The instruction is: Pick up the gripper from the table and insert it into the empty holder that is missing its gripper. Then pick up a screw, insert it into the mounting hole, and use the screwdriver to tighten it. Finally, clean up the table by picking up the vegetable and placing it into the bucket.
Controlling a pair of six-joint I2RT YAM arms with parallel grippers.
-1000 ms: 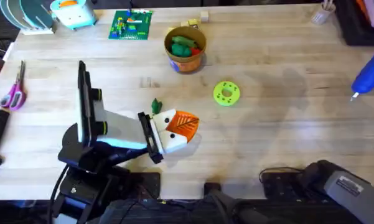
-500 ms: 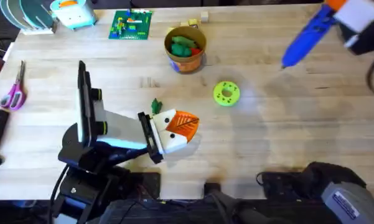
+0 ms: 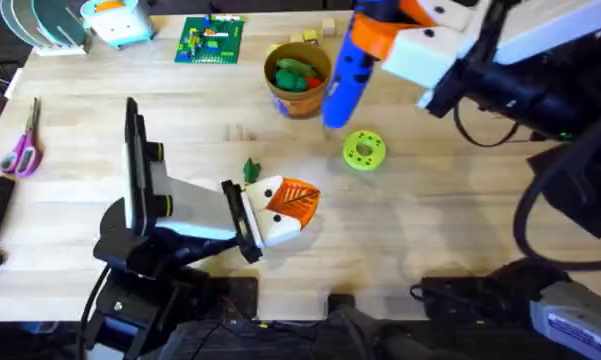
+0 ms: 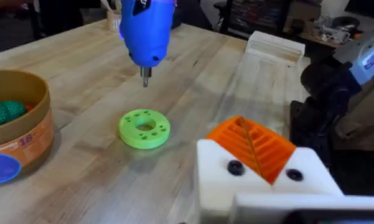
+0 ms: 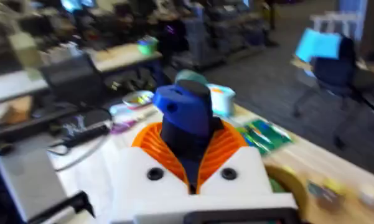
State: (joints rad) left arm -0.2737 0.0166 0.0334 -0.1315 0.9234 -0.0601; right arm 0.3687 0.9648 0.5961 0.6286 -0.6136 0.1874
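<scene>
My right gripper (image 3: 372, 32) (image 5: 187, 134) is shut on the blue screwdriver (image 3: 342, 75) (image 5: 183, 109) and holds it in the air, bit tilted down. The bit (image 4: 145, 78) hangs between the orange-brown bucket (image 3: 302, 100) (image 4: 31, 134) and the yellow-green disc (image 3: 363, 150). My left gripper (image 3: 295, 200) (image 4: 249, 143) rests low over the table, shut, its orange ribbed pads (image 4: 261, 149) pressed together on white holders (image 4: 261, 186) with two dark screw heads. A dark green bumpy vegetable (image 4: 3, 112) lies inside the bucket.
A small green piece (image 3: 250, 170) lies on the table beside my left gripper. At the back stand a green brick plate (image 3: 212, 40), small wooden blocks (image 3: 315, 32) and a light blue item (image 3: 120, 20). Pink-handled scissors (image 3: 22, 145) lie at the left.
My right arm has swept in from the right edge with the screwdriver, carrying it left to above the bucket and disc. The left arm has not moved.
</scene>
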